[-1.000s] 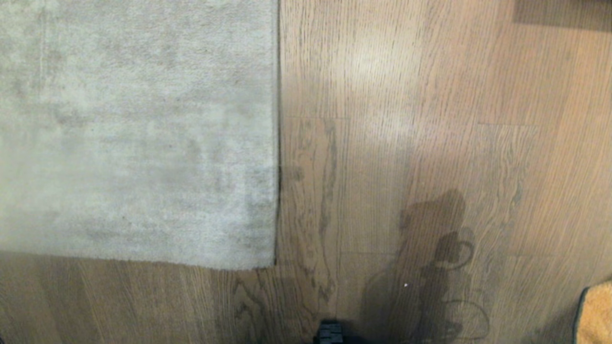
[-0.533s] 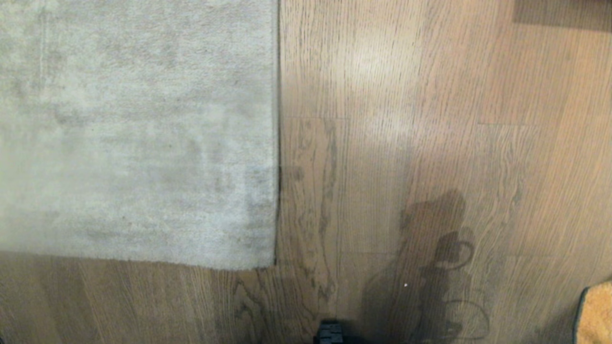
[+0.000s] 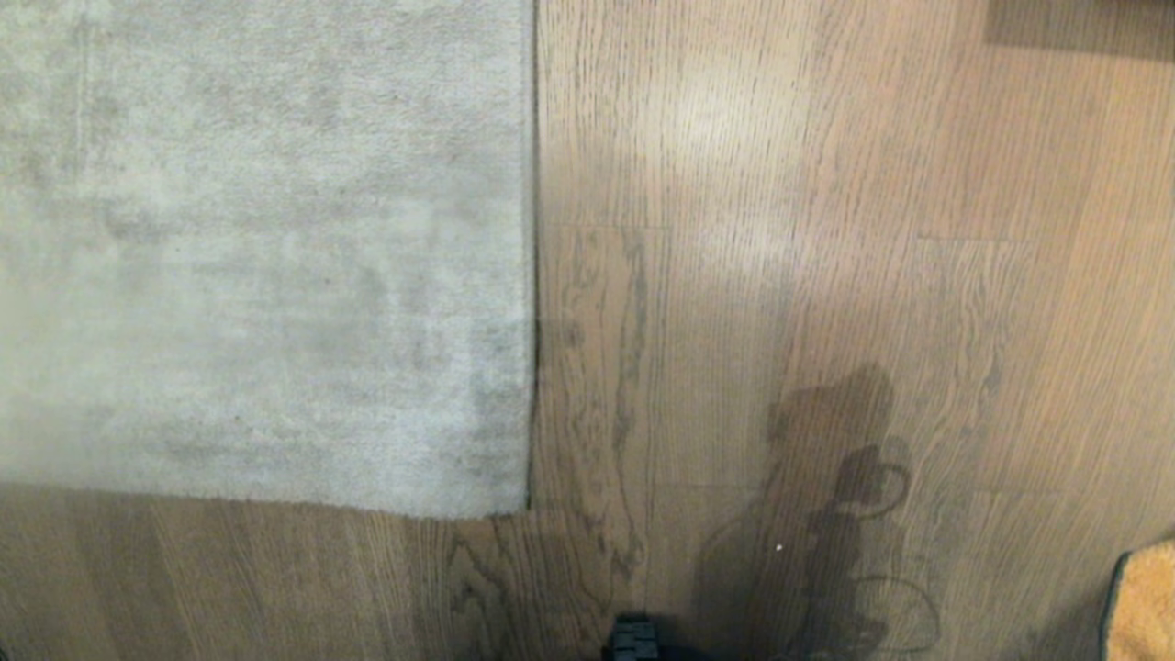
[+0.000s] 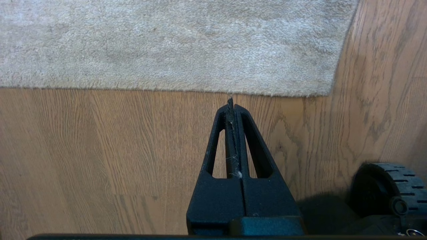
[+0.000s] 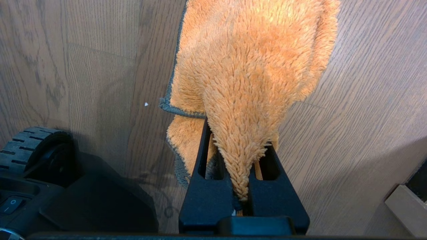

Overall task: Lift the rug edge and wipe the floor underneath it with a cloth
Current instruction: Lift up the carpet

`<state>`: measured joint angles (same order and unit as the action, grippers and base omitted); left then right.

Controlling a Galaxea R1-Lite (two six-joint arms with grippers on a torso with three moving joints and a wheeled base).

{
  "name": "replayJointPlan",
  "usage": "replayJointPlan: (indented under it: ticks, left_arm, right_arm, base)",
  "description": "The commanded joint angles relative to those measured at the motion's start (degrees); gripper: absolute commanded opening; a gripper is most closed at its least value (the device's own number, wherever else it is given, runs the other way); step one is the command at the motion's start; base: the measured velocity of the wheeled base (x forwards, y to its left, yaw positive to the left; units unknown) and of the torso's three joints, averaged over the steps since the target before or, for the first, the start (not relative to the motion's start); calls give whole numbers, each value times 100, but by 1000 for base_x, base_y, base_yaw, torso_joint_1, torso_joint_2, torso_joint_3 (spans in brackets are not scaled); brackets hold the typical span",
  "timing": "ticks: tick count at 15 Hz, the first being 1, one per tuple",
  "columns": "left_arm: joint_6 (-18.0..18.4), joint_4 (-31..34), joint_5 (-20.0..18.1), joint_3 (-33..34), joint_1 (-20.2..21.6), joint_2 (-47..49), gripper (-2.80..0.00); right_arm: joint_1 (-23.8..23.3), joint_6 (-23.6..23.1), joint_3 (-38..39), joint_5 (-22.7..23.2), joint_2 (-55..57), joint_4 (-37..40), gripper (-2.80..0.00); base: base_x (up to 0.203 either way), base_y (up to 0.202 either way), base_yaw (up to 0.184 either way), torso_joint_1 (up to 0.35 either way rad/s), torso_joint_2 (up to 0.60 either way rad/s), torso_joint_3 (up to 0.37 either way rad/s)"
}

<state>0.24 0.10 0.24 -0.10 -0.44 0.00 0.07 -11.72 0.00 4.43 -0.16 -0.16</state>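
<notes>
- Done: the right gripper (image 5: 245, 166) has its fingers clamped on the cloth (image 5: 253, 66), hanging over the floor (image 3: 826, 229).
- Left: the rug edge (image 3: 531, 275) lies flat, unlifted; the left gripper (image 4: 232, 103), fingers together, points at it, empty.

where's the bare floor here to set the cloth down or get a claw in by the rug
Bare floor runs right of the rug edge, up to the cloth at the lower right. A narrower strip lies between the rug's near border and the robot's base. Left of that edge the rug covers everything.
</notes>
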Motion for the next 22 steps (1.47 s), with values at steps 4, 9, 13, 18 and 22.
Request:
replayJointPlan:
  ticks: [4, 9, 13, 18, 22]
  left_arm:
    - [2, -1, 2, 1, 0, 0, -280]
    - [2, 3, 2, 1, 0, 0, -280]
    - [2, -1, 2, 1, 0, 0, -280]
    - [0, -1, 2, 1, 0, 0, -280]
    - [-7, 100, -7, -29, 0, 2, -280]
  right_arm:
    - [1, -6, 0, 6, 16, -2, -280]
    - [1, -6, 0, 6, 16, -2, -280]
    - [1, -6, 0, 6, 16, -2, -280]
    - [1, -6, 0, 6, 16, -2, -280]
    - [1, -6, 0, 6, 16, -2, -280]
  base:
    - [0, 0, 0, 0, 0, 0]
    - [0, 0, 0, 0, 0, 0]
    - [0, 0, 0, 0, 0, 0]
    - [0, 0, 0, 0, 0, 0]
    - [0, 0, 0, 0, 0, 0]
